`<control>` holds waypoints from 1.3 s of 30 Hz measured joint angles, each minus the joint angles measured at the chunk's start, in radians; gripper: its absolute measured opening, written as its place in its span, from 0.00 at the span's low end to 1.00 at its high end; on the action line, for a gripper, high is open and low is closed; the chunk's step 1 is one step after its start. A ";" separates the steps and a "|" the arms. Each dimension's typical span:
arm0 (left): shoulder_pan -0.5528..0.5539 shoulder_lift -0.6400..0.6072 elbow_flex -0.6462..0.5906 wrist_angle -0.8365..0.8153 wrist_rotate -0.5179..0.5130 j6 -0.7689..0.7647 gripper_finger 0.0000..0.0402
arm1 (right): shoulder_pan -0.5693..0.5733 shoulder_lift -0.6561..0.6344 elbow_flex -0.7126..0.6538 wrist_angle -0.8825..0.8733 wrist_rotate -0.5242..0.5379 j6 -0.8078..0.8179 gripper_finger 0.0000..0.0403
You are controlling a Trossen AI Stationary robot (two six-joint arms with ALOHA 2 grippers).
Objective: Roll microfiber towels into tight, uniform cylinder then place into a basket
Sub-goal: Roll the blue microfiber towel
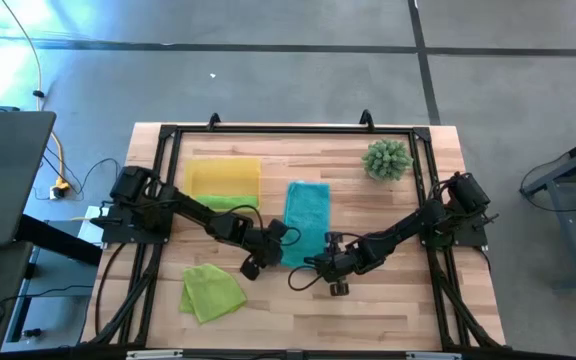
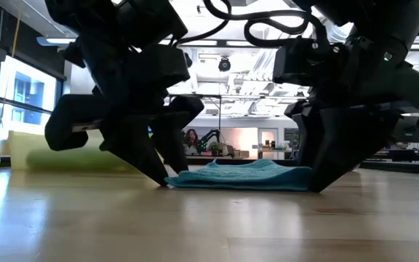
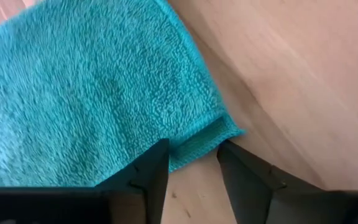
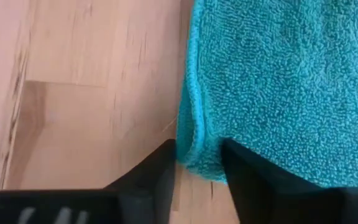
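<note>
Wooden planks are forming the worktop (image 1: 388,290), which is standing on a grey concrete floor and is framed by a black rail. At the low camera's level, a bright office space is showing beyond the far edge.

A teal towel (image 1: 307,221) is lying flat near the middle of the worktop, its long side running from far to near. Both arms are reaching in to its near end. The left end effector (image 3: 191,163) is sitting at the towel's near left corner; its fingers (image 3: 143,180) are standing a little apart, and the hemmed corner is lying between their tips. The right end effector (image 4: 197,163) is sitting at the near right corner, its fingers (image 4: 253,177) likewise a little apart, with the towel's folded edge bunching between them. Neither pair is actually pinching the cloth yet. In the low view both sets of fingertips are touching down at the towel's two ends, and the cloth is rising slightly in the middle.

A yellow basket (image 1: 224,176) is resting at the far left of the worktop, just beside the towel's far end. One lime towel (image 1: 230,202) is lying against the basket's near side, partly under the left arm. Another lime towel (image 1: 211,291) is lying crumpled near the front left, well apart from the basket. A spiky green plant (image 1: 387,159) is standing at the far right.
</note>
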State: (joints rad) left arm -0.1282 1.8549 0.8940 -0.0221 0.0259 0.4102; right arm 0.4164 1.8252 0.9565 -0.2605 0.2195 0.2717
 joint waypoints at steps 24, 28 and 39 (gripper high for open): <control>0.002 -0.032 -0.003 0.013 0.051 -0.369 0.01 | -0.029 -0.087 -0.005 -0.034 -0.112 0.096 0.01; 0.001 -0.036 -0.003 0.039 0.081 -0.430 0.00 | -0.074 -0.099 -0.004 0.009 -0.182 0.169 0.00; -0.004 -0.048 -0.002 0.027 0.119 -0.588 0.00 | -0.158 -0.091 -0.004 0.000 -0.277 0.435 0.00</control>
State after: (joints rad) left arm -0.1318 1.8065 0.8921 0.0044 0.1447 -0.1774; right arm 0.2582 1.7344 0.9524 -0.2602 -0.0578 0.7065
